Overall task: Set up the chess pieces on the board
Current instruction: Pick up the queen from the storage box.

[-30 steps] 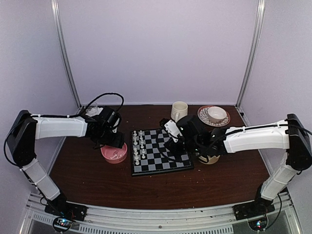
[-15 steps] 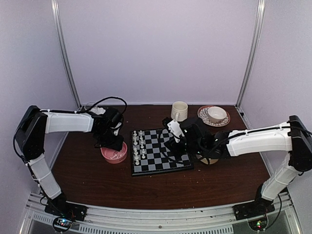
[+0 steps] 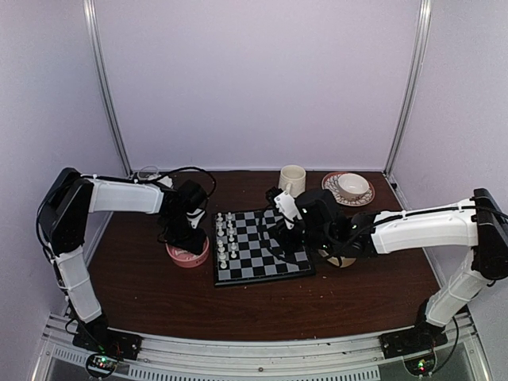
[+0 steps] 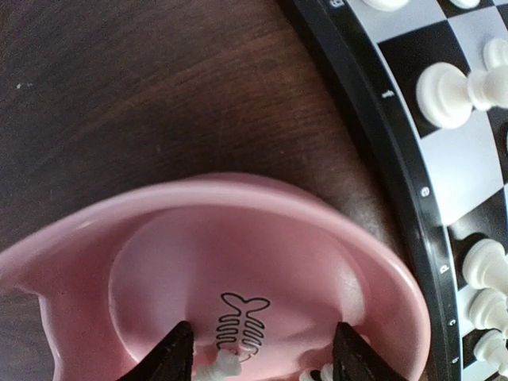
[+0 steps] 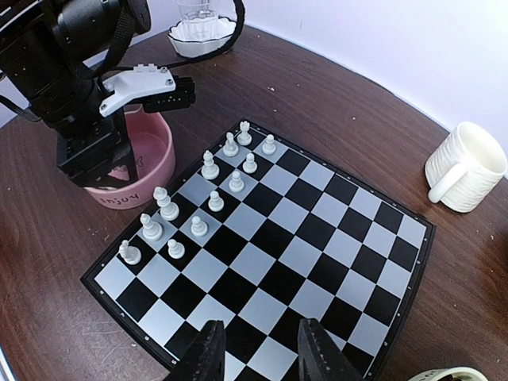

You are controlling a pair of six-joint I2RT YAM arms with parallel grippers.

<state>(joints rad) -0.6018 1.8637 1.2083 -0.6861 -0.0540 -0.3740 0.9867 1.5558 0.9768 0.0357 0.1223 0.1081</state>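
Observation:
The board (image 3: pixel 274 262) lies mid-table, with several white chess pieces (image 3: pixel 226 238) standing in its two left columns. The right wrist view shows those white pieces (image 5: pixel 210 167) on the board (image 5: pixel 317 254) too. My left gripper (image 4: pixel 263 353) is down inside the pink bowl (image 4: pixel 262 238), open, with white pieces (image 4: pixel 218 367) lying at the bowl's bottom between and beside its fingertips. From above, the left gripper (image 3: pixel 189 236) hangs over the pink bowl (image 3: pixel 181 255). My right gripper (image 5: pixel 262 353) hovers open above the board's near squares with nothing between its fingers. No black pieces are in view.
A cream mug (image 3: pixel 291 180) and a cup on a patterned saucer (image 3: pixel 349 187) stand behind the board. A tan bowl (image 3: pixel 341 259) sits partly under the right arm. A glass in a white dish (image 5: pixel 202 24) stands at the back left.
The left arm has swung in and lowered its gripper into the pink bowl. The right gripper has drifted slightly right over the board.

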